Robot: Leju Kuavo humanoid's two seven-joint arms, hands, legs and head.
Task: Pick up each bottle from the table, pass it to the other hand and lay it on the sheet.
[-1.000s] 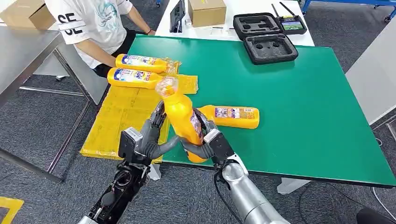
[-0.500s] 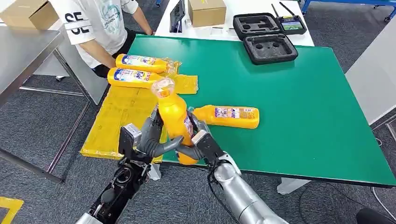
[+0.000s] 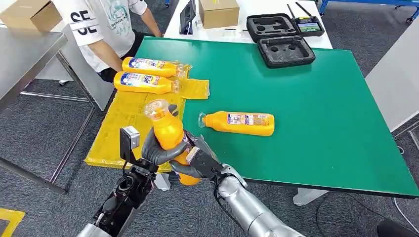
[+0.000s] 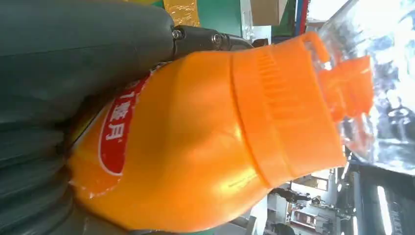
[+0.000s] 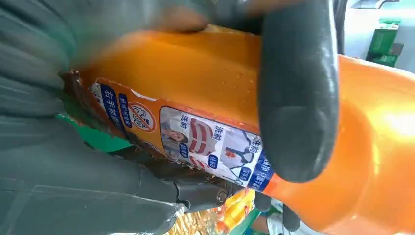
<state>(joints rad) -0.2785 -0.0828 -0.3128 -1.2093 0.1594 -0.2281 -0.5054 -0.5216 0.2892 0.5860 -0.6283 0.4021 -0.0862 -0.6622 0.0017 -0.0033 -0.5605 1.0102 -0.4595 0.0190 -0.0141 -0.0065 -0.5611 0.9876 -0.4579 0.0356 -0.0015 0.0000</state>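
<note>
Both hands are on one orange bottle (image 3: pixel 169 133) just off the near edge of the green bench (image 3: pixel 316 128), above the near corner of the yellow sheet (image 3: pixel 126 129). The bottle stands nearly upright, leaning a little, its clear cap uppermost. The left hand (image 3: pixel 157 150) is open at the bottle's upper middle, its fingers reaching out behind it; the left wrist view shows dark fingers and the grey thumb lying against the orange body below the ribbed collar. The right hand (image 3: pixel 197 160) holds the lower part of the same bottle, and in the right wrist view a dark finger (image 5: pixel 298 98) lies across the bottle beside its printed label (image 5: pixel 195 139), with the grey thumb on the other side. So only the right hand is closed round the bottle, and it has not let go.

Two more bottles lie on their sides at the far end of the sheet, close together: the far one (image 3: pixel 148 65) and the near one (image 3: pixel 143 82), caps pointing toward the bench. A fourth bottle (image 3: pixel 239 123) lies on its side on the bench, well apart from the sheet, cap toward the hands.

A person (image 3: pixel 106 29) in a white shirt sits past the sheet, by the bench's far left corner. An open black foam case (image 3: pixel 285 45) sits at the far edge of the bench, with a cardboard box (image 3: pixel 218 12) on the white surface beyond.
</note>
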